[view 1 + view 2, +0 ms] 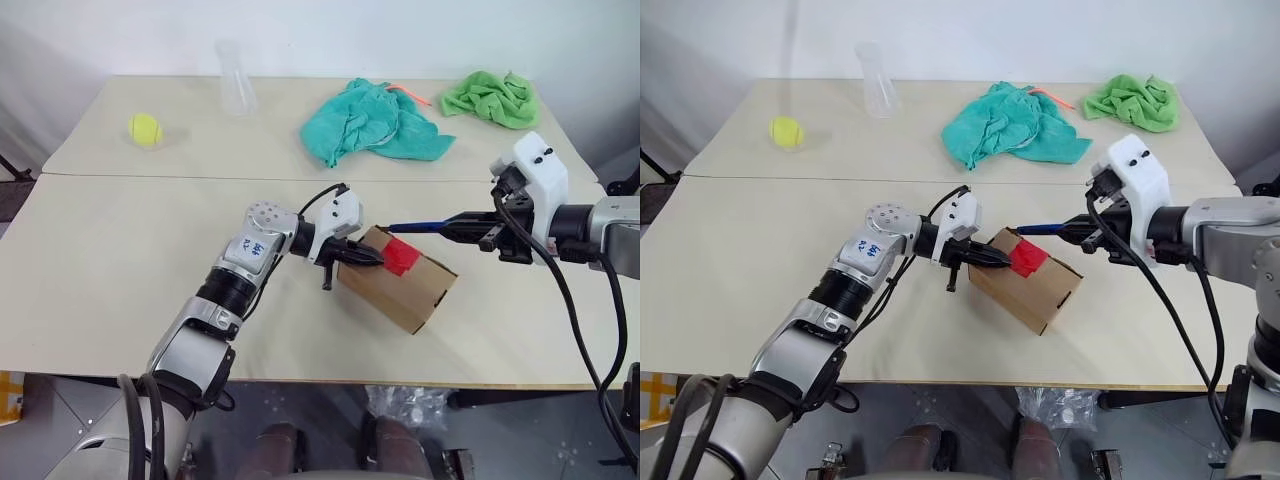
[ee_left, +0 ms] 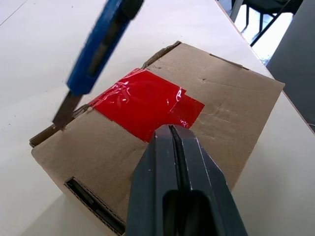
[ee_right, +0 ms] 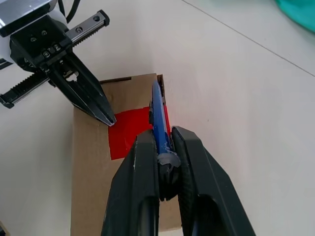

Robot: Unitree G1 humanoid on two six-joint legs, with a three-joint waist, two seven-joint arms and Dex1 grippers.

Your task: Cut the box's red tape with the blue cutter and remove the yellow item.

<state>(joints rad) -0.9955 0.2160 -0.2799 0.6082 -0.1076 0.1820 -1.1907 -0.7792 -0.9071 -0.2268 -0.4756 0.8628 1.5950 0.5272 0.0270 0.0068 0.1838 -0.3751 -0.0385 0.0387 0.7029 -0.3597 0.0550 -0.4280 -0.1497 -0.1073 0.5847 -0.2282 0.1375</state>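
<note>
The brown cardboard box [image 1: 412,292] lies tilted on the table's near middle, its flaps closed under the red tape [image 1: 402,257]. My left gripper [image 1: 372,262] is shut, and its tips rest on the box top at the edge of the red tape [image 2: 142,103]. My right gripper [image 3: 161,135] is shut on the blue cutter [image 3: 157,113]. It holds the cutter slanting down from the right, over the box's far edge. The cutter's metal blade tip [image 2: 64,110] touches the flap seam just beyond the tape. The yellow item is hidden.
A yellow-green tennis ball [image 1: 145,129] sits at the far left, with a clear plastic cup [image 1: 236,78] behind it. A teal cloth [image 1: 370,122], an orange-red stick [image 1: 408,95] and a green cloth [image 1: 492,97] lie at the back right. The table's front edge [image 1: 330,382] runs near the box.
</note>
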